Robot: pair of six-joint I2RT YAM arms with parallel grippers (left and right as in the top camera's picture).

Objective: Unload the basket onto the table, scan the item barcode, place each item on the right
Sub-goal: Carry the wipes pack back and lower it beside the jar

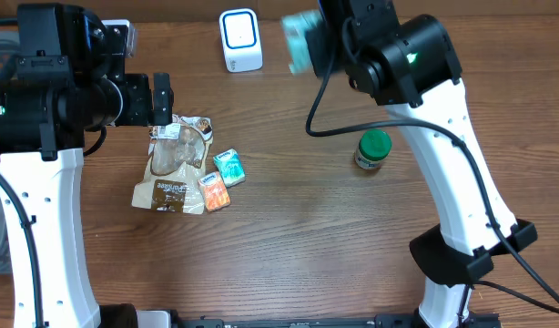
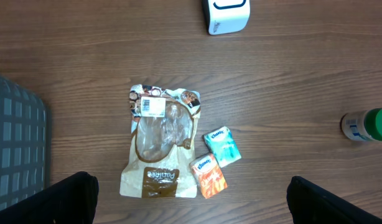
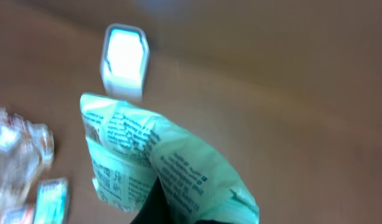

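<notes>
- Right wrist view: shows the right gripper closed tight on the lower end of a pale green packet, printed side toward the camera.
- Holds it in the air near the far edge of the table, close to the white scanner.
- Looks light, soft and crinkly; probably flops and slips, so better pinched near a sealed edge, clear of the printed panel.
- Leaves the left gripper spread wide, empty, over the snack pouch toward the table's left edge.

Motion blur makes print on the pale green packet unreadable, while picture edges cut off the grey basket at left and the green-capped bottle at right.
</notes>
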